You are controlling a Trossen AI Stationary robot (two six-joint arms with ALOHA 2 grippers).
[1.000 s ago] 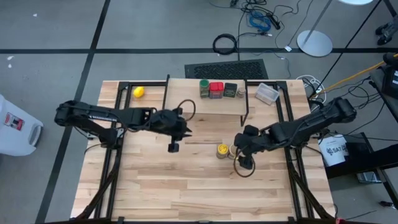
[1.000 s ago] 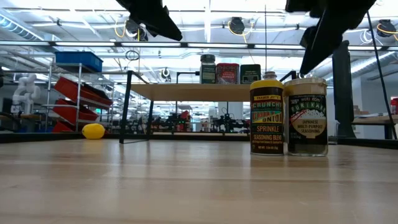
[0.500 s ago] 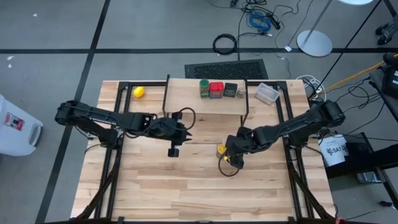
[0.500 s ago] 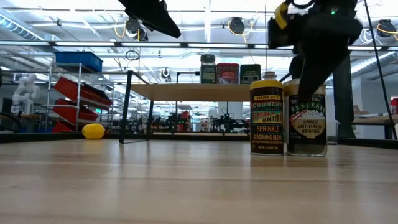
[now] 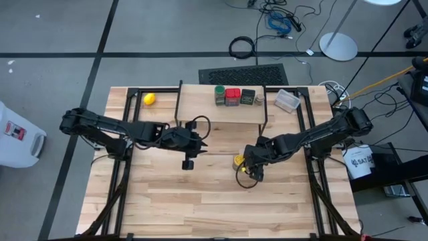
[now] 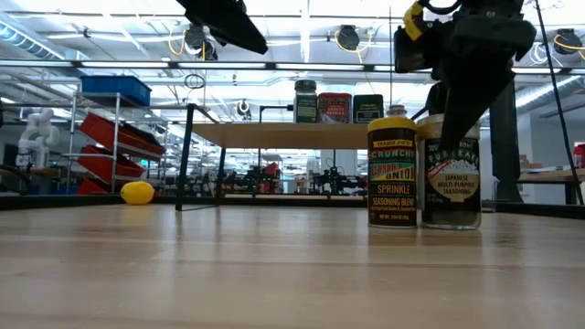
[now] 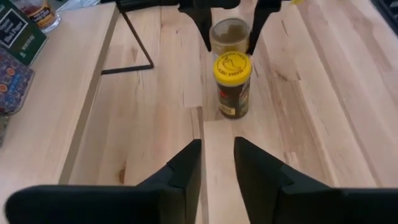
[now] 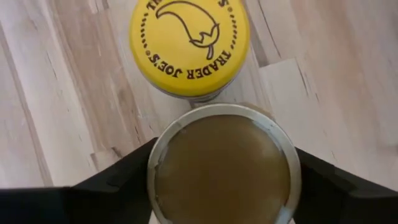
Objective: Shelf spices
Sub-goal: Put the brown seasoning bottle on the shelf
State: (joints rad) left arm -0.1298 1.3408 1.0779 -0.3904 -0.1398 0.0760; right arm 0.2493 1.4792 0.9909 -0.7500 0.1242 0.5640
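Observation:
The tan-lidded jar (image 8: 222,171) stands upright on the table, touching the yellow-lidded jar (image 8: 189,43) on its left. My right gripper (image 5: 253,163) is open above the tan jar with one finger on each side of its top. My left gripper (image 7: 217,146) hovers open by a narrow gap at mid-table, left of both jars (image 7: 232,84). On the shelf (image 5: 200,110) stand the green-lidded jar (image 5: 219,94), the red tin (image 5: 232,96), the dark box (image 5: 247,96) and the tiny jar (image 5: 259,99). My right gripper comes from above, pointing down, with a finger (image 8: 118,177) on each side of the tan jar's lid rim (image 8: 155,155). I cannot tell whether the fingers touch it. The jar stands upright on the table.
A yellow ball (image 5: 149,99) lies at the far left of the table. A clear plastic tub (image 5: 287,100) sits right of the shelf. The shelf's black legs (image 7: 134,37) stand just beyond the two jars. Bare wood stretches along the near half of the table (image 5: 221,207).
My right gripper has moved toward the table's left and come down over the tan-lidded jar, then stayed almost still. Both jars stand where they were. My left gripper has drifted slightly toward the near edge.

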